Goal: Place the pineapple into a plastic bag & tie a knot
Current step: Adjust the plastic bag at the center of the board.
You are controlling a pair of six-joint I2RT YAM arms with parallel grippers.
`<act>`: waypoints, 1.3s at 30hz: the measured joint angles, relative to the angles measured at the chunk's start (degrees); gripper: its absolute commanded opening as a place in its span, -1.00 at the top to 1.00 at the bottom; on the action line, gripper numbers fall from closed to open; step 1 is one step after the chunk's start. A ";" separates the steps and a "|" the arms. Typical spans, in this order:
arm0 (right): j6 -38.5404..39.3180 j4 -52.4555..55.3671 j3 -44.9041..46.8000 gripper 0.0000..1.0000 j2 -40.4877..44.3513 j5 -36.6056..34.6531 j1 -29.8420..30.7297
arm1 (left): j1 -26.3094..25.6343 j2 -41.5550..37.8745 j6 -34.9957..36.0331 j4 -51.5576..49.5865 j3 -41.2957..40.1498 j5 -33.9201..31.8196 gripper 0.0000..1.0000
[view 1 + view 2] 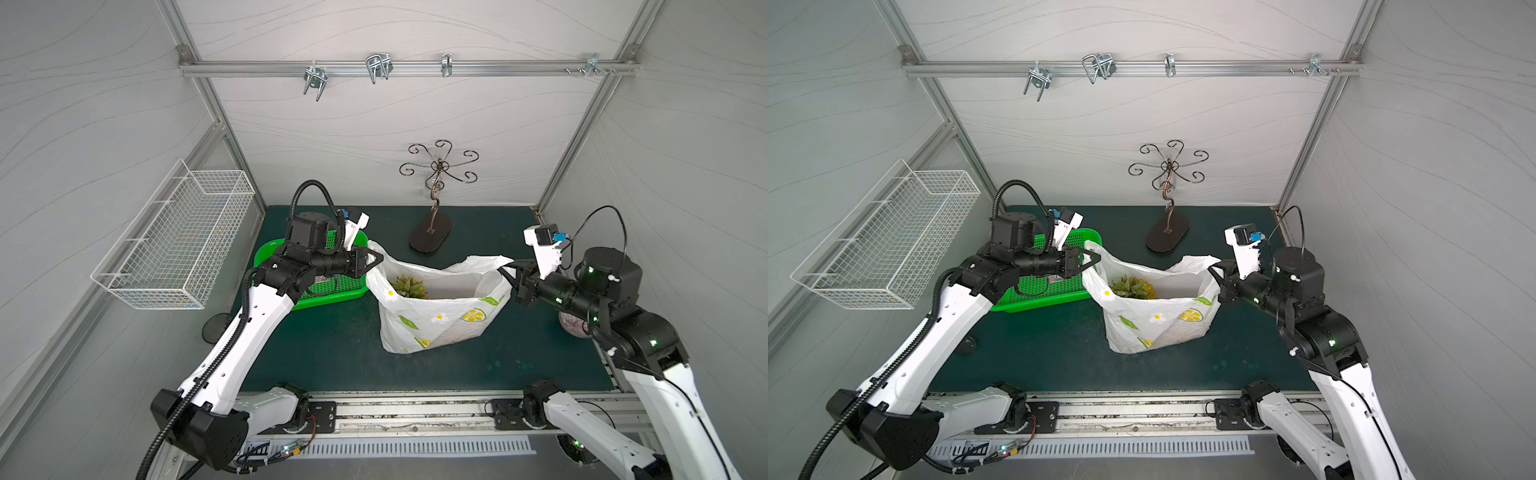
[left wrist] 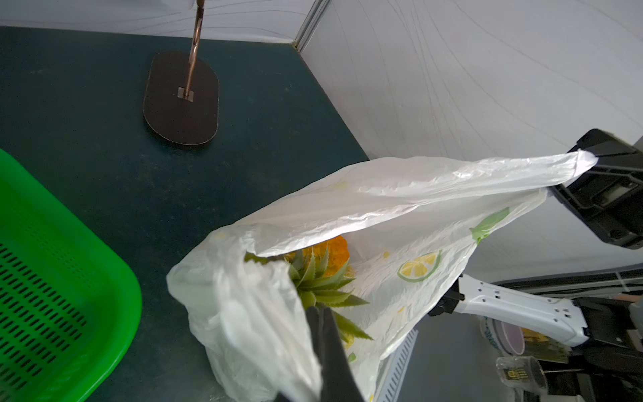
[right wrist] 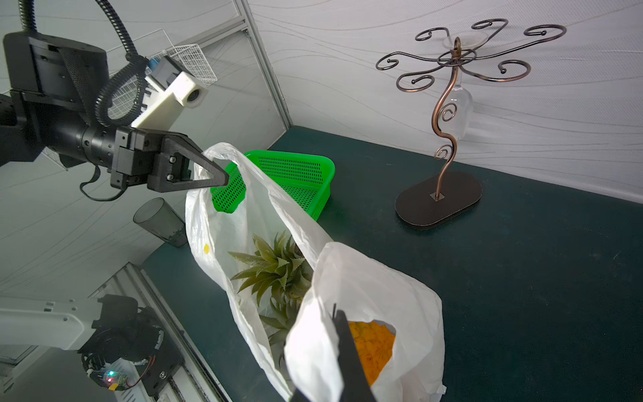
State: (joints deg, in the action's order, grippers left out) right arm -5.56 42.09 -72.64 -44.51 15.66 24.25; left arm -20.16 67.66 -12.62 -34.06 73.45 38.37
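Note:
The plastic bag (image 1: 436, 320) (image 1: 1154, 324) stands open mid-table, white with lemon prints. Inside it lies the pineapple (image 1: 409, 286) (image 1: 1131, 286), its green crown (image 3: 278, 268) toward the left arm and its orange body (image 3: 372, 344) toward the right arm. My left gripper (image 1: 376, 261) (image 2: 322, 313) is shut on the bag's left handle (image 3: 222, 155). At the opposite side my right gripper (image 1: 505, 270) (image 3: 337, 313) is shut on the other handle (image 2: 487, 170). The two handles are stretched apart, holding the mouth wide. No knot is in view.
A green perforated basket (image 1: 328, 286) (image 2: 52, 278) sits under the left wrist, near the bag's left side. A bronze scroll stand (image 1: 430, 235) rises behind the bag. A white wire basket (image 1: 174, 245) hangs on the left wall. A dark cup (image 1: 216, 326) and a bowl (image 1: 573, 324) sit at the mat's edges.

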 measured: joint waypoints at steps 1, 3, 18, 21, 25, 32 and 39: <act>0.20 0.02 0.00 1.00 0.00 -0.09 0.00 | 0.00 -0.68 -0.11 0.74 -0.04 0.00 1.00; 0.85 0.00 0.00 1.00 -0.09 -0.26 0.00 | -0.24 -2.62 -0.24 3.23 -0.24 -0.35 1.00; 7.80 -0.72 0.81 0.41 -1.70 2.58 0.00 | -8.76 -9.29 22.91 3.67 -2.45 -6.88 1.00; 10.25 0.20 0.15 0.28 -1.29 2.73 0.00 | -8.76 -10.58 26.91 3.96 -3.91 -6.47 1.00; 11.78 0.76 -2.40 -0.36 -1.22 2.71 0.00 | -8.76 -10.69 31.98 3.72 -3.87 -6.38 1.00; 15.78 6.14 -10.34 -0.85 -2.75 3.74 0.00 | -8.76 -8.52 39.36 1.36 -1.66 -3.63 1.00; 22.38 11.56 -13.53 -0.86 -3.04 2.47 0.00 | -8.76 -8.52 43.52 0.17 -1.31 -1.79 1.00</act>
State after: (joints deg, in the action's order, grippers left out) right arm 16.82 53.65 -86.17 -47.55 18.13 24.25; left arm -28.93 59.13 30.89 -33.89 72.14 36.58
